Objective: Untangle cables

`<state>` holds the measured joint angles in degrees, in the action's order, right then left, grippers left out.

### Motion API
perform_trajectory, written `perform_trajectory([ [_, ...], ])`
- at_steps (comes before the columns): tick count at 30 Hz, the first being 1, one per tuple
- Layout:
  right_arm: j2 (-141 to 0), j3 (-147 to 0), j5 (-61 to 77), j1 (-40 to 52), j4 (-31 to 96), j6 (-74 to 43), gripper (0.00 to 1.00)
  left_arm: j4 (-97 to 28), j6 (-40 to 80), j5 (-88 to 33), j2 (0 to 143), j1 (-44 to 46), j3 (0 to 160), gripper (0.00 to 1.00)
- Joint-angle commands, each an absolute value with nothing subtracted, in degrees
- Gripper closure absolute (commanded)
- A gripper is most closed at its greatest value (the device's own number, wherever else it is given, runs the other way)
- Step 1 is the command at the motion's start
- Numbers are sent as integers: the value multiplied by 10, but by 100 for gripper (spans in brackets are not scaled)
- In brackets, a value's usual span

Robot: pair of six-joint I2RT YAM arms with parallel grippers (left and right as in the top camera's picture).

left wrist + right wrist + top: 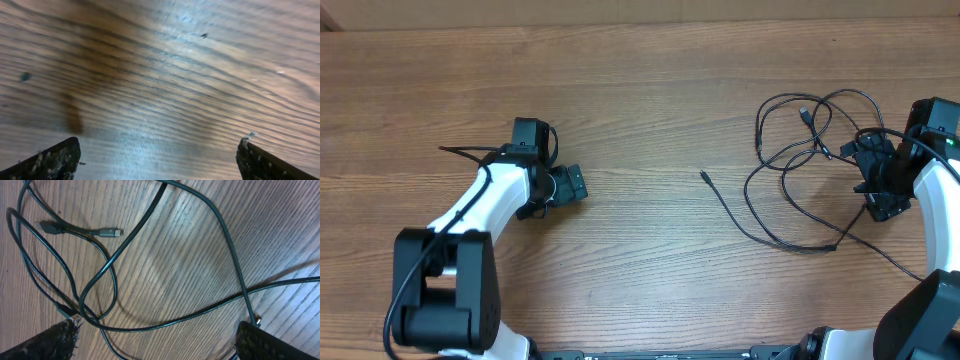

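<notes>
The cables (798, 150) lie as thin black cords in tangled loops on the right side of the wooden table (640, 90). One loose end with a small plug (704, 176) trails out to the left. My right gripper (873, 182) hovers at the right edge of the tangle, open. In the right wrist view its fingers (56, 341) straddle crossing cables (165, 322), and a silvery plug tip (107, 232) lies further off. My left gripper (576, 186) is open over bare wood at the left, far from the cables. The left wrist view shows only wood between its fingers (57, 159).
A thicker black wire (470, 153) runs along the left arm. The right arm's white link (932, 185) stands at the right table edge. Both arm bases sit at the front edge.
</notes>
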<state>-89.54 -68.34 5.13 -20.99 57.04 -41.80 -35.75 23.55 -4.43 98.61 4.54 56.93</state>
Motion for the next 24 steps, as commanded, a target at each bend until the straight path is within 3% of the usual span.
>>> perform_trajectory([
  [1, -895, -682, 52, -211, 569, -418, 0, -367, 226, -36, 932, 45, 566, 1],
  [6, -895, -682, 52, -211, 569, -418, 0, -402, 196, -19, 910, 45, 566, 0],
  [12, -895, -682, 52, -211, 569, -418, 0, -350, 161, -12, 910, 46, 547, 1],
  [20, -895, -682, 52, -211, 569, -418, 0, 11, 115, -126, 900, 46, 420, 1],
  [24, -895, -682, 52, -211, 569, -418, 0, 110, 87, -136, 875, 55, 359, 0],
])
